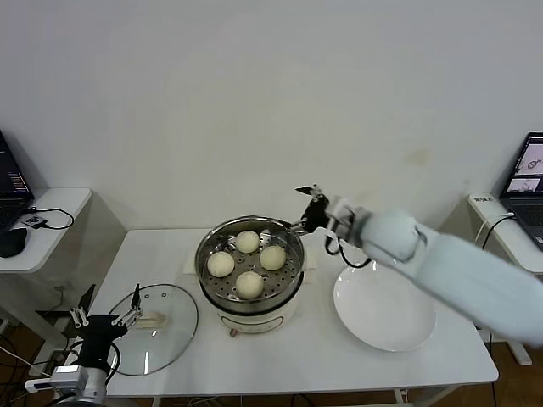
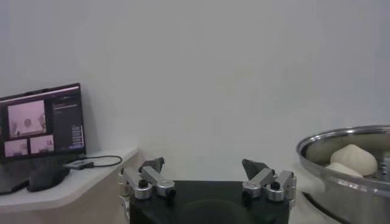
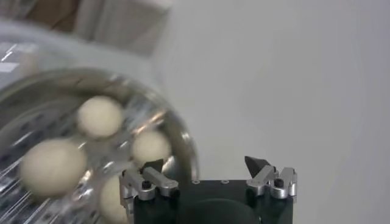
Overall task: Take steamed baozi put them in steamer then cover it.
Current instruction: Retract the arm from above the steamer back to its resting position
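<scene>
Four cream-white baozi (image 1: 248,242) lie on the perforated tray of the steel steamer (image 1: 204,254) at the table's middle. The glass cover (image 1: 174,335) with its cream bar handle lies flat on the table left of the steamer. My right gripper (image 1: 307,206) is open and empty, just above and behind the steamer's right rim; its wrist view shows the baozi (image 3: 100,115) in the steamer (image 3: 183,146). My left gripper (image 1: 106,318) is open and empty high above the cover's left edge; its wrist view shows the steamer (image 2: 341,176) with baozi (image 2: 353,158).
A white plate (image 1: 386,309) lies bare right of the steamer, under my right arm. Side tables stand at both sides: the left one holds a laptop and a mouse (image 1: 13,242), the right one a laptop (image 1: 528,174). A wall is close behind the table.
</scene>
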Action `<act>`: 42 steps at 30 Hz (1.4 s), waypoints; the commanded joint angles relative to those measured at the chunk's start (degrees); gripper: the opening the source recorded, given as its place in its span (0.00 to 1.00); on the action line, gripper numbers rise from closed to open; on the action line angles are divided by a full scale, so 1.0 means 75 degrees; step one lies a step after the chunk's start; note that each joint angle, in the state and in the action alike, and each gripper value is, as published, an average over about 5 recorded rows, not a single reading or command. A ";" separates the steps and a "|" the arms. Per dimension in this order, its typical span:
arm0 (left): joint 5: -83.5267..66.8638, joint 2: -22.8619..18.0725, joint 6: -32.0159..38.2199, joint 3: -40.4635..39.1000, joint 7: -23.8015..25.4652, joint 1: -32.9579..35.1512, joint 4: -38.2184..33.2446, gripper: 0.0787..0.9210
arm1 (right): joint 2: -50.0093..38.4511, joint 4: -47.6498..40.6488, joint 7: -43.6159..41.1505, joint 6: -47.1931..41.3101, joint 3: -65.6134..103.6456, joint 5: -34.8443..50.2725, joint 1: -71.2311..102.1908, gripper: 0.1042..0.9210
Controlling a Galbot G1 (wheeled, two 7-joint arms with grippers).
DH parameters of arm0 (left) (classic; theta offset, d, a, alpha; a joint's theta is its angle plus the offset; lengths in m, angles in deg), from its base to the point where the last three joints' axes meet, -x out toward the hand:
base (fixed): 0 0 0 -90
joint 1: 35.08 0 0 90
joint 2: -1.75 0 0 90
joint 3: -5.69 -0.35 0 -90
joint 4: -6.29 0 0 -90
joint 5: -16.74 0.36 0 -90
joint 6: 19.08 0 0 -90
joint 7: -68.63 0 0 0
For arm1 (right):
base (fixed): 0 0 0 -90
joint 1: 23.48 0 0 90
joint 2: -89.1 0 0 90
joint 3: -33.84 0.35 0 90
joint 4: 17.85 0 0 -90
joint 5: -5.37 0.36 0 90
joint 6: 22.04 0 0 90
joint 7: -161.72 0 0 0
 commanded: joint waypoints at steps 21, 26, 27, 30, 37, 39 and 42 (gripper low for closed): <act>1.0482 0.0850 0.1947 0.0019 0.0115 -0.0636 0.2826 0.88 | 0.4892 0.0968 -0.0211 0.4235 1.0474 -0.2940 1.0274 0.88; 1.1223 0.0807 0.1600 0.0198 0.0302 -0.0188 0.2498 0.88 | 0.4996 0.0946 -0.0222 0.4270 1.0531 -0.2961 1.0369 0.88; 1.1211 0.0812 0.1515 0.0225 0.0301 -0.0059 0.2379 0.88 | 0.5006 0.0922 -0.0224 0.4280 1.0535 -0.2965 1.0373 0.88; 1.1108 0.0845 0.1375 0.0248 0.0284 0.0160 0.2228 0.88 | 0.5040 0.0814 -0.0229 0.4315 1.0511 -0.2992 1.0343 0.88; 1.0869 0.0840 0.1328 0.0157 0.0388 0.0023 0.2493 0.88 | 0.5072 0.0693 -0.0247 0.4324 1.0407 -0.3019 1.0296 0.88; 1.0792 0.0815 0.1332 0.0086 0.0398 -0.0025 0.2602 0.88 | 0.5071 0.0679 -0.0255 0.4327 1.0400 -0.3033 1.0312 0.88; 1.0719 0.0773 0.1344 0.0003 0.0379 -0.0108 0.2742 0.88 | 0.5061 0.0672 -0.0262 0.4331 1.0387 -0.3059 1.0361 0.88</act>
